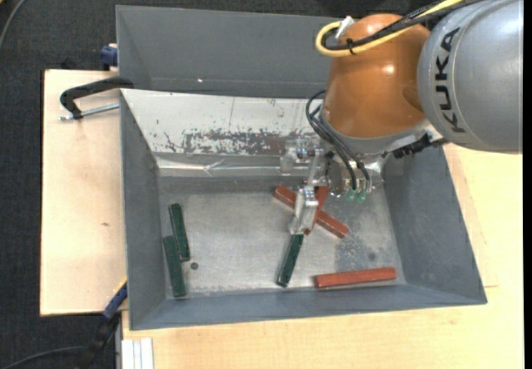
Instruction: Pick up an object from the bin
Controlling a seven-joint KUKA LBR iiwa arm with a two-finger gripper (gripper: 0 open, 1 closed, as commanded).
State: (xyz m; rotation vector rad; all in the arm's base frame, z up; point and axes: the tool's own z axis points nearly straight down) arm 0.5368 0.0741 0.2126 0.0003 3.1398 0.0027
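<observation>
The claw (304, 214) hangs over a flat red stick (332, 227) lying slantwise beneath it in the speckled grey metal bin (233, 251), a slim green stick (289, 261) just beside. How wide the claw stands cannot be told.

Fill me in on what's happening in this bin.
The arm's gripper is down in the middle of the grey bin, over a red stick next to a dark green stick. A second red stick lies by the near wall, two more green sticks at the left. Whether it grips anything is unclear.

Bright, even light; glare on the back wall of the bin (218, 140), highlights on the orange cover (370, 68)
</observation>
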